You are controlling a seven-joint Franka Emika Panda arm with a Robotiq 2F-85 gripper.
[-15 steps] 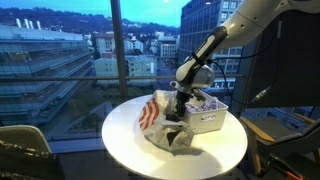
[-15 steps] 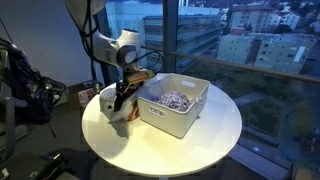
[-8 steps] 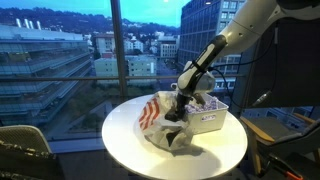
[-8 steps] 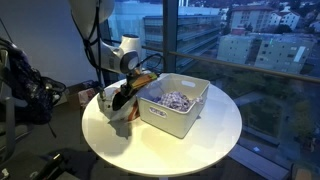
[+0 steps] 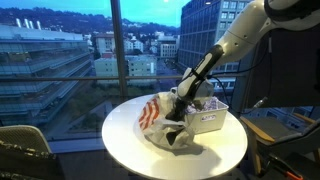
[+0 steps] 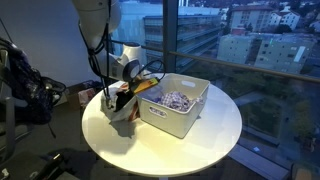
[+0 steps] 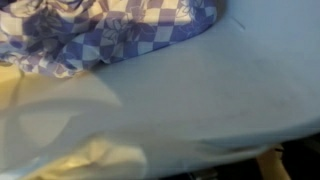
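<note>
A crumpled plastic bag lies on the round white table (image 5: pixel 130 152), next to a white bin (image 5: pixel 208 120). In both exterior views my gripper (image 5: pixel 178 108) is pressed down into the bag (image 6: pixel 120 112), right beside the bin's wall (image 6: pixel 165 118). Its fingertips (image 6: pixel 122 99) are buried in the plastic, so their spacing is hidden. The wrist view is filled at very close range by a blue-and-white checked cloth (image 7: pixel 120 28), the pale grey-blue inside of the bin and a yellowish fold (image 7: pixel 85 160). No finger shows there.
The bin holds a crumpled blue-and-white checked cloth. A tall glass window (image 5: pixel 70 50) stands directly behind the table (image 6: pixel 200 145). A chair (image 5: pixel 22 152) is beside the table, and dark equipment (image 6: pixel 25 90) sits close to its edge.
The arm has dropped lower and leaned over, driving the gripper, already in the bag, deeper into it. The bin and table are unmoved.
</note>
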